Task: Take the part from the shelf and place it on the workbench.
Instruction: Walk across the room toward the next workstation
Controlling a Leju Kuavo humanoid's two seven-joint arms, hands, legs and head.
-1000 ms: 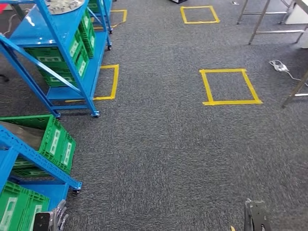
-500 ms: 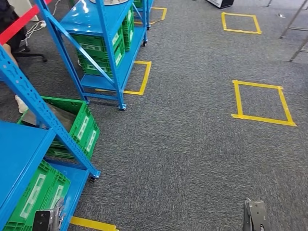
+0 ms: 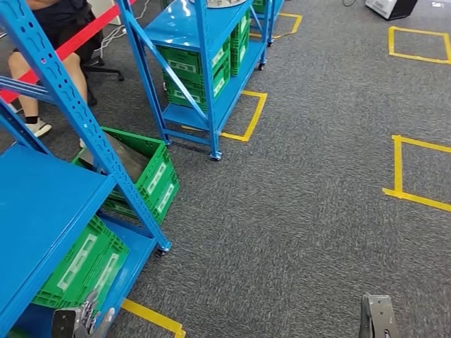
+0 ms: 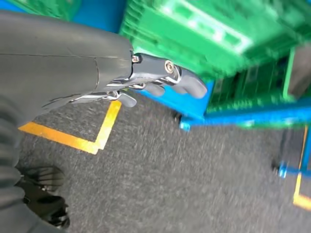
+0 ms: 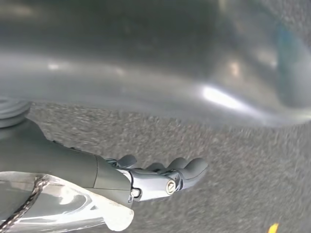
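The near blue shelf (image 3: 48,204) fills the 9 o'clock side, green crates (image 3: 85,264) under it. The left hand (image 3: 85,320) hangs at 7 o'clock, fingers straight, holding nothing. The right hand (image 5: 161,177) hangs likewise, empty, over grey carpet (image 3: 298,211). I cannot tell which item is the part.

Right hand (image 5: 146,179), fingers (image 5: 190,167) outstretched and empty, above grey carpet (image 5: 227,165).

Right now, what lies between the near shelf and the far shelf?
Head view: a green crate on grey carpet sits between the near shelf and far shelf.
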